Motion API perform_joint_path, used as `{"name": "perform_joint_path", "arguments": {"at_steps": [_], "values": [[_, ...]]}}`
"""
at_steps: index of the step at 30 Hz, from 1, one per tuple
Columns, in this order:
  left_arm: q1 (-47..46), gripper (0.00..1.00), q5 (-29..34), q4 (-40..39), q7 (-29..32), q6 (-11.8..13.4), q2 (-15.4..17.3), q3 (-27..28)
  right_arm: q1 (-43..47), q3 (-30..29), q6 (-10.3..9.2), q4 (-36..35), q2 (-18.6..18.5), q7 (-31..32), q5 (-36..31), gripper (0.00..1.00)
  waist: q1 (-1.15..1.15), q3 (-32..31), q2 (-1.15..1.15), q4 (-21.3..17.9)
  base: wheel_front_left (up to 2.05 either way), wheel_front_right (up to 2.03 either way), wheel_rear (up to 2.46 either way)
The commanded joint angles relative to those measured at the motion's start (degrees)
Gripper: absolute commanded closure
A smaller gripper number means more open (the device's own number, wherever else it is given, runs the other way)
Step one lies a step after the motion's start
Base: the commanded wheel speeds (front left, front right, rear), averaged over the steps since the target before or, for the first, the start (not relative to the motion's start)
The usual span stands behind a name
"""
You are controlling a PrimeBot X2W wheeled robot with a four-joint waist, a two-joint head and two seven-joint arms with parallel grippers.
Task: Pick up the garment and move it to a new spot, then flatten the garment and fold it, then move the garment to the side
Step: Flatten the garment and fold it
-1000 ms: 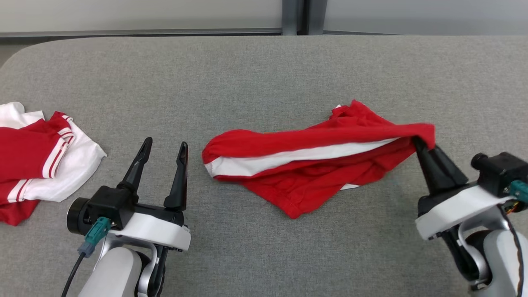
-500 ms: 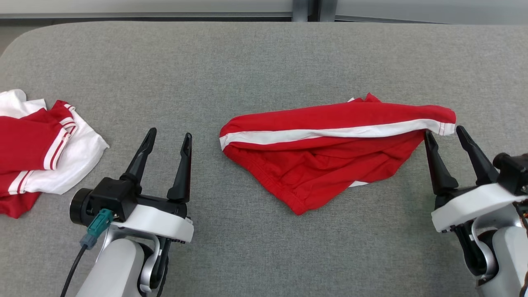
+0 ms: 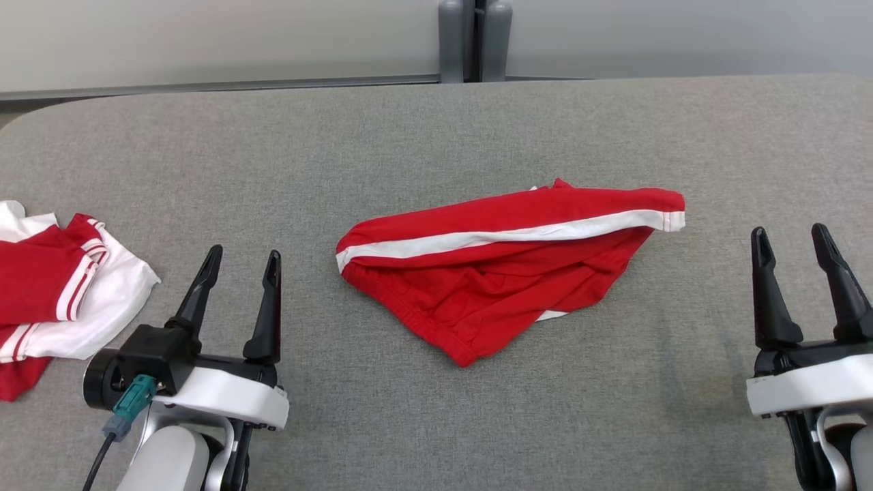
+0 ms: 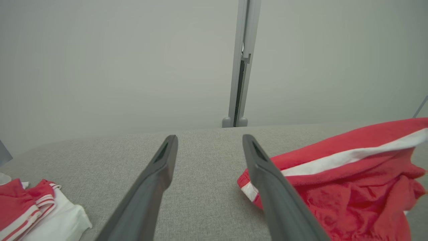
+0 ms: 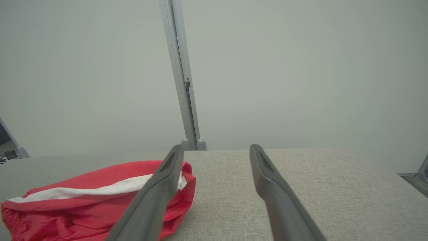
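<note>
Grey table (image 3: pixel 436 129), pale wall (image 3: pixel 204 34) behind. Garment (image 3: pixel 491 279) lies between left claw (image 3: pixel 244 252) and right claw (image 3: pixel 787 230), both spread, empty; pile (image 3: pixel 41 293) beyond left claw cut off.

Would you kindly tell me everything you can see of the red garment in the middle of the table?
The red garment looks like soft knit cloth, with a white stripe running along its long far edge and a stitched hem below. It lies crumpled, roughly triangular, not yet flattened or folded, on the grey table. Only the table touches it: the left gripper and right gripper sit apart from it, jaws open.
</note>
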Motion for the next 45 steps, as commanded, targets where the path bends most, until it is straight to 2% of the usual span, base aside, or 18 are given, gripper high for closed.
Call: {"name": "perform_joint_path", "arguments": {"at_steps": [1,15,21,31,38,39,40,41,42,45], "values": [[0.86,0.00,-0.37,0.14,0.24,0.00,0.52,0.12,1.33,-0.04,-0.01,-0.96,0.32,0.73,-0.54,0.00,0.00,-1.13,0.00,-0.65,0.00,0.00,0.00],[1.12,0.00,-1.09,-0.09,1.82,0.22,0.70,-0.95,4.20,-0.48,-0.01,-4.67,1.87,3.48,-1.19,0.00,0.00,-1.88,0.00,-1.02,0.00,0.00,0.00],[-2.50,0.00,-2.14,1.18,4.97,-1.51,-0.04,-2.50,3.32,0.11,-0.01,-4.86,2.22,3.79,-1.14,0.00,0.00,-0.98,0.00,-1.53,0.00,0.00,0.00],[-11.99,0.00,-6.12,13.63,16.06,-5.03,-1.90,-4.62,1.64,1.52,-0.01,-3.10,2.88,2.85,-0.12,0.00,0.00,2.55,0.00,-4.68,0.00,0.00,0.00],[-13.64,0.00,-8.28,19.66,19.54,-6.44,-3.10,-5.47,1.73,1.25,-0.01,-1.83,3.16,2.19,0.29,0.00,0.00,3.34,0.00,-5.31,0.00,0.00,0.00],[-13.83,0.11,-8.30,19.68,19.10,-6.49,-3.07,-5.42,1.57,1.25,-0.01,-1.80,3.19,2.14,0.31,0.00,0.00,3.44,0.00,-5.31,0.00,0.00,0.00],[-13.88,0.52,-8.21,19.88,18.97,-6.48,-3.07,-5.47,1.38,1.30,-0.01,-1.74,3.23,2.05,0.37,0.00,0.00,3.54,0.00,-5.29,0.00,0.00,0.00],[-13.83,0.69,-8.29,20.08,18.73,-6.56,-3.16,-5.55,1.19,1.40,-0.01,-1.68,3.25,2.00,0.46,0.00,0.00,3.61,0.00,-5.26,0.00,0.00,0.00],[-13.92,1.00,-8.52,20.12,18.47,-6.68,-3.23,-5.50,1.06,1.47,-0.01,-1.66,3.26,2.08,0.53,0.00,0.00,3.65,0.00,-5.24,0.00,0.00,0.00],[-14.04,1.00,-8.87,20.82,18.56,-6.96,-3.49,-5.98,0.76,1.77,-0.01,-1.39,3.04,2.00,0.79,0.00,0.00,3.69,0.00,-5.10,0.00,0.00,0.00]]}}
